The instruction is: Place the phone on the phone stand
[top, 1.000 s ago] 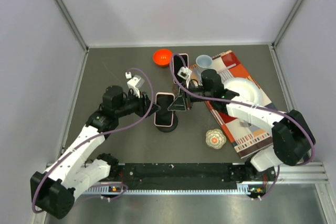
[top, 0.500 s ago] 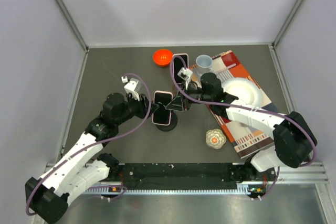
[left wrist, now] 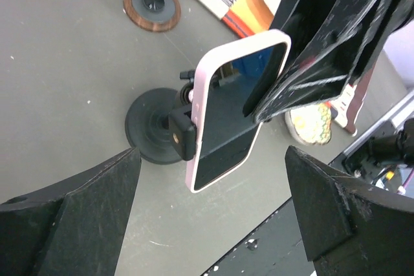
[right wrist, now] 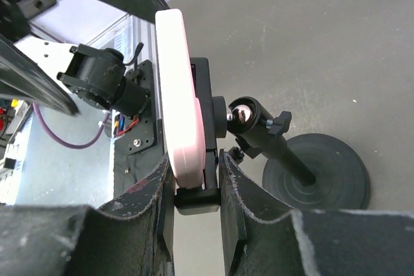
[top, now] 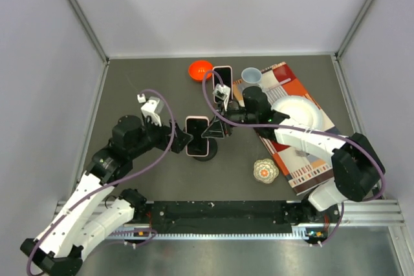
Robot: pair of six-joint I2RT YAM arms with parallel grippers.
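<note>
Presently, phone (left wrist: 233, 114): stiff, light, likely slippery slab, best pinched across its edges; right hand (top: 213, 131) clamps it at phone stand (left wrist: 155, 127), left hand (top: 179, 138) spread wide.

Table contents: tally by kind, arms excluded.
Phones: 2
Phone stands: 2
Orange bowl: 1
Clear cup: 1
White dish: 1
Patterned mat: 1
Patterned bowl: 1
Total: 9
</note>
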